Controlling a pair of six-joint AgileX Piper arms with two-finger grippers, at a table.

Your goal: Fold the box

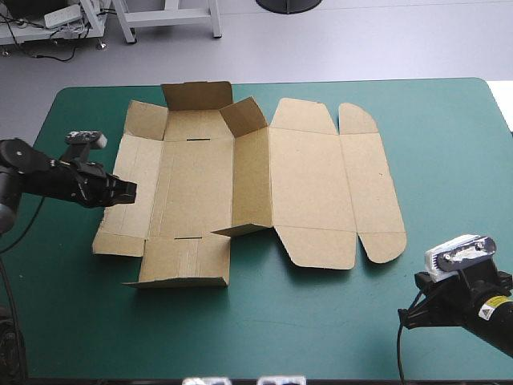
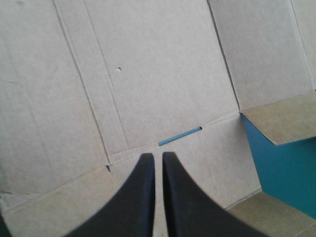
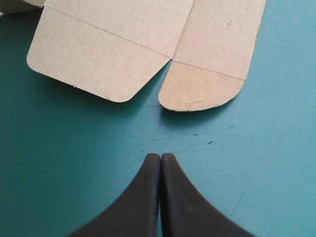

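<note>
Brown box (image 1: 240, 184) mostly flat under left hand (image 2: 158, 156), ahead of right hand (image 3: 160, 156)

No text you can read anywhere, only a small yellow and white sticker (image 1: 486, 308) on the right arm (image 1: 449, 311), its print too small for you to make out.

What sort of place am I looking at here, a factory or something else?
Probably a robotics lab or test bench, not a factory line. A left hand and a right hand on robot arms share one teal-green table, where a cut brown box lies partly folded.
</note>
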